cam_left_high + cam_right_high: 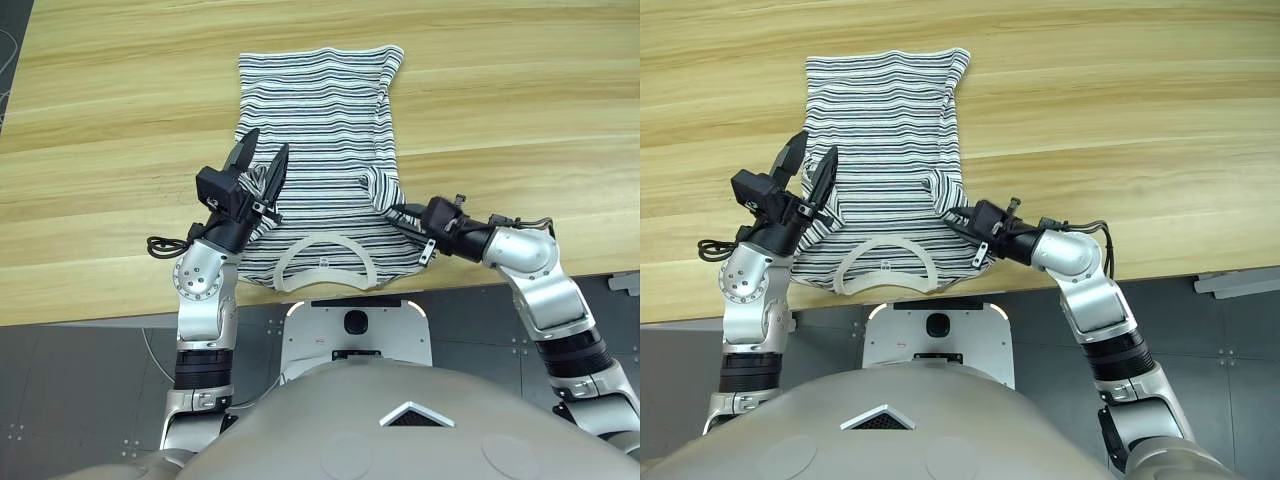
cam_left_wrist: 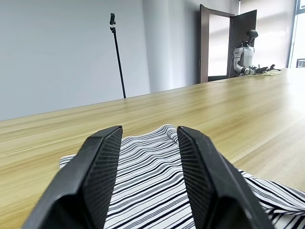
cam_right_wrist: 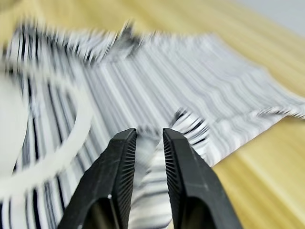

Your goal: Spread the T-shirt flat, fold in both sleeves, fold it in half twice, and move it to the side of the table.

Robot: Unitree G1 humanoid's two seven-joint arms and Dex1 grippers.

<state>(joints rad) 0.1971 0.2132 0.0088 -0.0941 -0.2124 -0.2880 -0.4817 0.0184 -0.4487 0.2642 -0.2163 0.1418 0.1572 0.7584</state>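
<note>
T-shirt [image 1: 320, 120]: long axis straight away from robot, collar [image 1: 325, 262] nearest.
Right gripper [image 3: 149, 135]: pinched tight on T-shirt's right-side fabric.
Left gripper [image 1: 265, 150]: fingers apart, raised above T-shirt's left side.

Soft striped cloth T-shirt [image 1: 320, 130] on smooth wooden table [image 1: 120, 120].

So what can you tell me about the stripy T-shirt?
The T-shirt is soft cloth with thin black-and-white stripes and a white collar nearest the robot. It lies flat on the wooden table, no sleeves sticking out, a bit rumpled on the right. The right pincer pinches a fold there; the left pincer hangs open above it.
</note>
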